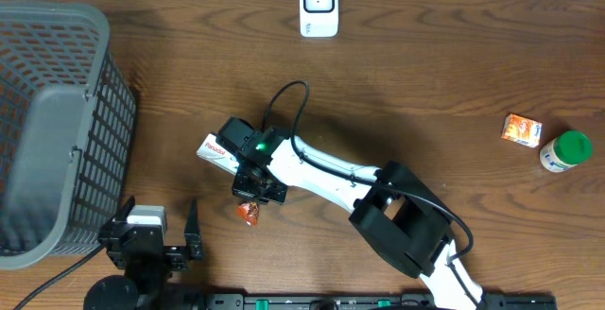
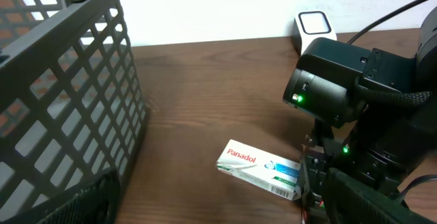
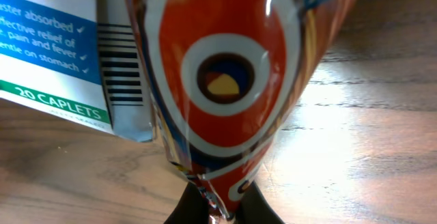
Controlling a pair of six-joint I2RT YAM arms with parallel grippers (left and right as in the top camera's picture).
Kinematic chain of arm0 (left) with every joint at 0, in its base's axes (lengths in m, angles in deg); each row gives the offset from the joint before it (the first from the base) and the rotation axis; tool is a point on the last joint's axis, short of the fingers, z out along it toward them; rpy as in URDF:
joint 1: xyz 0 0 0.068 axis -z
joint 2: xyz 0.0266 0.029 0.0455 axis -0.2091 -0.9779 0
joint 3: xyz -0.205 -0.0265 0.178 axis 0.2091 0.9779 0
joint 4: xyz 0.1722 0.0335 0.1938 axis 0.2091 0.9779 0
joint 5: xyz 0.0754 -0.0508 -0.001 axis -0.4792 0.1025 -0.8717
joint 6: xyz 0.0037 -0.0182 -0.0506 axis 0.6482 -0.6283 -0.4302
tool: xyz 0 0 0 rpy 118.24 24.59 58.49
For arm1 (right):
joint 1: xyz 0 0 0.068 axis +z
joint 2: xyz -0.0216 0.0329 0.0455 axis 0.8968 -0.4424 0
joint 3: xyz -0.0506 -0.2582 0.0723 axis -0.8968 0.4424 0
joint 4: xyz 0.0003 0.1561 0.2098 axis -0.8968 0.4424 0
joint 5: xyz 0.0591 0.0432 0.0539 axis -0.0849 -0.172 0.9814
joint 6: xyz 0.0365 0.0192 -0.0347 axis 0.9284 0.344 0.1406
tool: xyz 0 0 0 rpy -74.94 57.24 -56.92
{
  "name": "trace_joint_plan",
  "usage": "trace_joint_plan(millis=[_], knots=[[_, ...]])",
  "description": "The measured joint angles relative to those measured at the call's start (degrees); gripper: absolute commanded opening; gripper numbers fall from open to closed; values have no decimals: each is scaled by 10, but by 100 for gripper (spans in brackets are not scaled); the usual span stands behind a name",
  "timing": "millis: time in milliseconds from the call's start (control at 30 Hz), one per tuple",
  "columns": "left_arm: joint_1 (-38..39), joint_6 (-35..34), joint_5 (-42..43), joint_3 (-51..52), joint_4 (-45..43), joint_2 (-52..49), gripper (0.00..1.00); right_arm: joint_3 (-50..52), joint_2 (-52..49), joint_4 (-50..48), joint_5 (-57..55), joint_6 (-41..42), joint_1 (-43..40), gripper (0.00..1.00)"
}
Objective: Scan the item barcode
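Observation:
My right gripper (image 1: 251, 199) is shut on the end of a shiny red and orange foil packet (image 1: 249, 214), which fills the right wrist view (image 3: 225, 80), pinched between the two dark fingertips (image 3: 256, 207). Beside it a white Panadol box (image 1: 216, 151) lies flat on the table, its barcode (image 3: 121, 67) facing sideways. The left wrist view also shows the box (image 2: 259, 171) under the right arm (image 2: 362, 108). The white scanner (image 1: 319, 6) stands at the table's far edge. My left gripper (image 1: 161, 239) rests open at the near left, holding nothing.
A large grey mesh basket (image 1: 90, 111) takes up the left side and stands close to the left gripper. At the far right are a small orange box (image 1: 521, 129) and a white bottle with a green lid (image 1: 565, 151).

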Motion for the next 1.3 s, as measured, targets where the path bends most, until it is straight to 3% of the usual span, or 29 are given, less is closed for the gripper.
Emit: trace_joint_plan(millis=[200,467,867,1133,1300], knots=[[0,0,0,0,0,0,93,-6,-3,-5,11,-30,0,1],[0,0,0,0,0,0,93,-49,-10,-15,106,-181,-17,1],[0,0,0,0,0,0,93,-52,-10,53,375,-634,-122,1],[0,0,0,0,0,0,93,-10,-10,52,466,-875,-158,1],[0,0,0,0,0,0,93,41,-10,16,519,-979,-169,1]])
